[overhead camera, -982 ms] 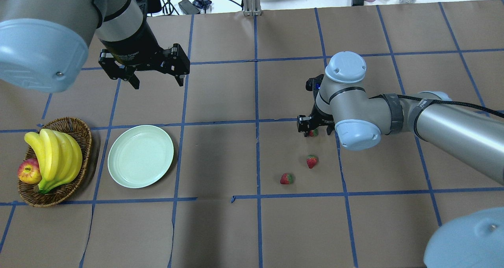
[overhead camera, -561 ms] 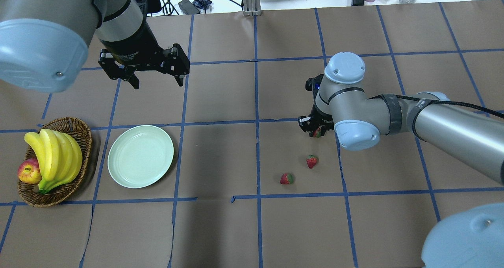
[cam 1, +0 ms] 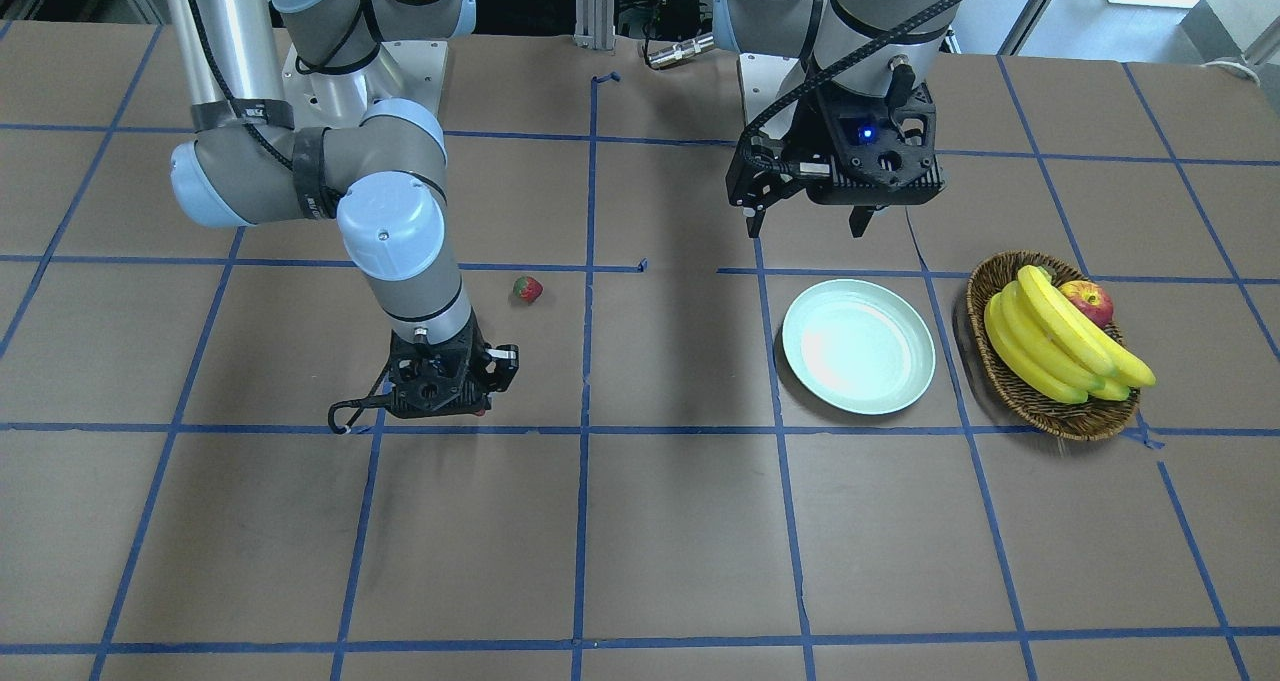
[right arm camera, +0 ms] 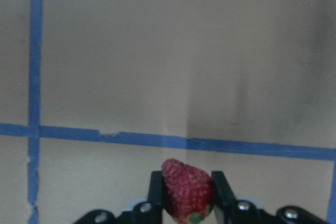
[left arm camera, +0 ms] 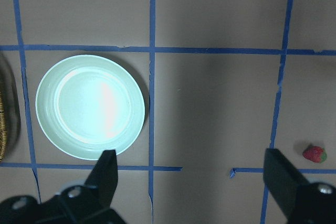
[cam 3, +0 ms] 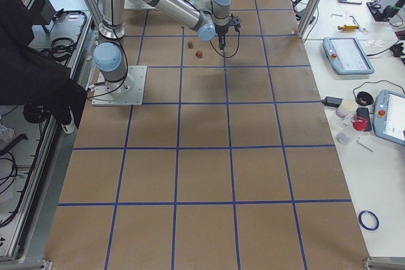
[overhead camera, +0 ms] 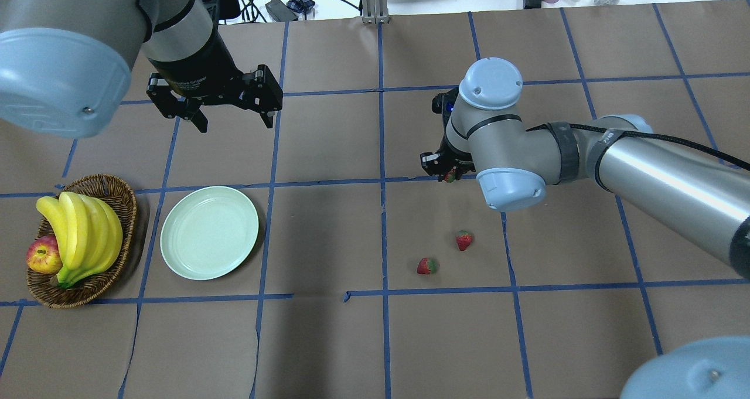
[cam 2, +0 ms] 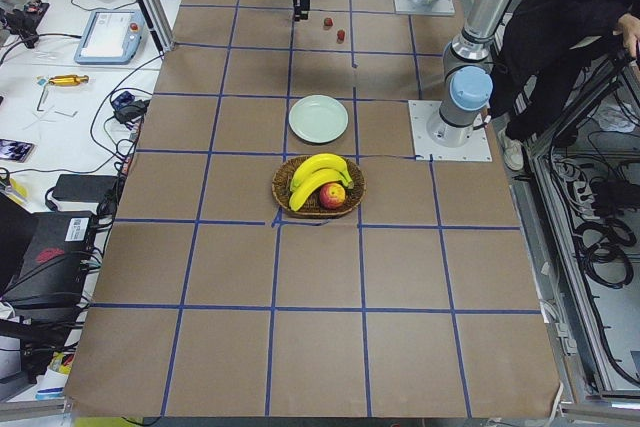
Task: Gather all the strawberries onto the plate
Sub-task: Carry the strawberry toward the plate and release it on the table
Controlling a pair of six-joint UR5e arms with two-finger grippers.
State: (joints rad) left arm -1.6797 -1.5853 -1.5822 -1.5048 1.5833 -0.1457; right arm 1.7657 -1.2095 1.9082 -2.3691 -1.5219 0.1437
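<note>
Right gripper clamped one strawberry; two more strawberries lay well apart from the single plate. Left gripper hung spread wide near that plate.

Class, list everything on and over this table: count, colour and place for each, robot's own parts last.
held strawberry: one, red, inside the right gripper.
loose strawberries: two, red, apart on the table, robot's right half.
wicker basket: one, brown, robot's far left.
bananas: one bunch, yellow, in the wicker basket.
apple: one, red-yellow, in the wicker basket.
plate: one, mint green, empty, beside the wicker basket.
table: one, brown, blue tape grid.
left gripper: one, black, open, above the table.
right gripper: one, black, shut on the held strawberry.
</note>
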